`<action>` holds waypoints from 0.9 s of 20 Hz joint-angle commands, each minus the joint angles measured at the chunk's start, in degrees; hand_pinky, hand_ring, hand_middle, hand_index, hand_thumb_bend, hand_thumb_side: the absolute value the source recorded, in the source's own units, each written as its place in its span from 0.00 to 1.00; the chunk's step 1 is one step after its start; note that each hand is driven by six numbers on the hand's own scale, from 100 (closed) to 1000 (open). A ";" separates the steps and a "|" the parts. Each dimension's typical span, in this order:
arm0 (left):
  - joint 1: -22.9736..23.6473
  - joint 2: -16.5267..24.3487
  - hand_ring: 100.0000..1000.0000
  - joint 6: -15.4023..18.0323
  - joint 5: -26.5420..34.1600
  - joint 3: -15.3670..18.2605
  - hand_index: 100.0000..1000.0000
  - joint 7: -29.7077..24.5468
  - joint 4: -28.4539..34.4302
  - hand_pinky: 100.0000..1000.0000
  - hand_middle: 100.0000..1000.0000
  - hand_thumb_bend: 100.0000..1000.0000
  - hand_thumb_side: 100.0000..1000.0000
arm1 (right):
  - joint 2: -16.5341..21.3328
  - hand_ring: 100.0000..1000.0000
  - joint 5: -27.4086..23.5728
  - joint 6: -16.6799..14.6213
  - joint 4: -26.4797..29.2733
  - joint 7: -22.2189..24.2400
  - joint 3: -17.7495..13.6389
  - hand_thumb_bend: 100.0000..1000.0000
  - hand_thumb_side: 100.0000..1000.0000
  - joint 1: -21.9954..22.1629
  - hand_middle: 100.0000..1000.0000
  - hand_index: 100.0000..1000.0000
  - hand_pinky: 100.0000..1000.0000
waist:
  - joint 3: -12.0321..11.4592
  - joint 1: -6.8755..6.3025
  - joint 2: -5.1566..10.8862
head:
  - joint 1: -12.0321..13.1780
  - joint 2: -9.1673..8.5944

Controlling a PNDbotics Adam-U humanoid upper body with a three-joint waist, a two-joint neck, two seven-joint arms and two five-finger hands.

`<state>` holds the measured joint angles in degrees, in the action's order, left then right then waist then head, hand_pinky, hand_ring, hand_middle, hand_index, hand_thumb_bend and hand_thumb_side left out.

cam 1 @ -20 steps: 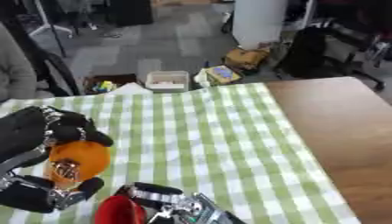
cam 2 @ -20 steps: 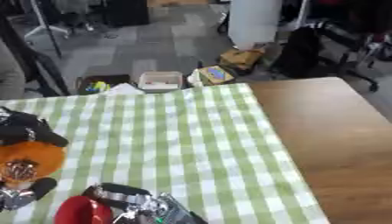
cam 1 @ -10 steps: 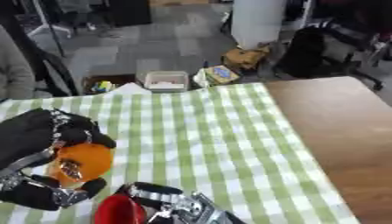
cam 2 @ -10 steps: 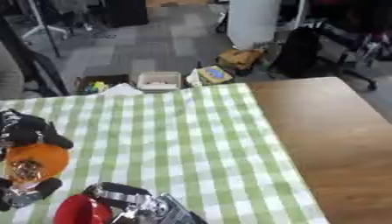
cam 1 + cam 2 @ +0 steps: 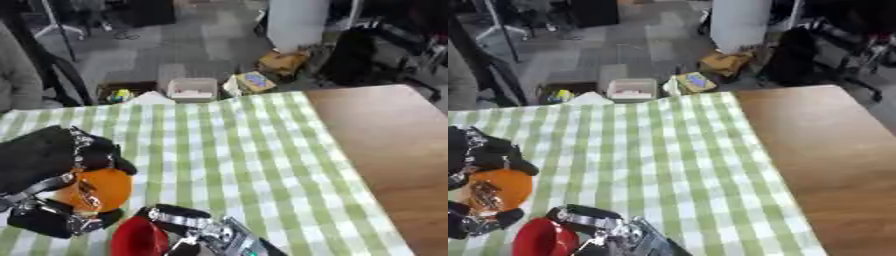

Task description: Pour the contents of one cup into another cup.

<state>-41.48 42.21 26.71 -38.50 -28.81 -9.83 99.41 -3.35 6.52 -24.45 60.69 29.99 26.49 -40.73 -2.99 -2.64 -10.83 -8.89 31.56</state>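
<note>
The left hand (image 5: 52,170) is at the lower left, w/ fingers and thumb curled round the orange cup (image 5: 94,189), so it grips it. The cup is over the green checked cloth (image 5: 227,150) near the left edge; its tilt I cannot tell. The right hand (image 5: 188,227) shows at the bottom edge and its fingers are wrapped round the red cup (image 5: 138,239), which is just right of the orange cup and below it, with a clear gap in height. The cloth covers the left part of the wood worktop (image 5: 385,135). Contents of both cups are not visible.
</note>
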 commanded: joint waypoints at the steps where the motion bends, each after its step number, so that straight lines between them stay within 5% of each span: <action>1: -1.26 0.73 0.12 0.19 -0.55 0.29 0.70 -0.75 0.39 0.00 0.28 0.19 0.00 | -0.41 0.15 -0.18 0.10 0.93 -0.08 -0.09 0.00 0.00 -0.70 0.04 0.41 0.33 | -0.11 -0.16 0.98 | 1.06 1.34; 18: -0.95 1.26 0.11 2.10 -4.42 -0.77 0.69 -4.73 0.64 0.00 0.27 0.27 0.01 | -0.09 0.15 -0.14 0.21 0.51 0.35 -0.73 0.00 0.00 -0.17 0.04 0.41 0.32 | -0.42 -0.44 1.13 | 1.11 3.94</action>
<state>-41.52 42.20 28.71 -42.42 -29.93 -14.21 99.41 -3.35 6.52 -24.19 60.67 30.23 26.10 -40.26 -3.27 -2.90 -10.79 -7.70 35.18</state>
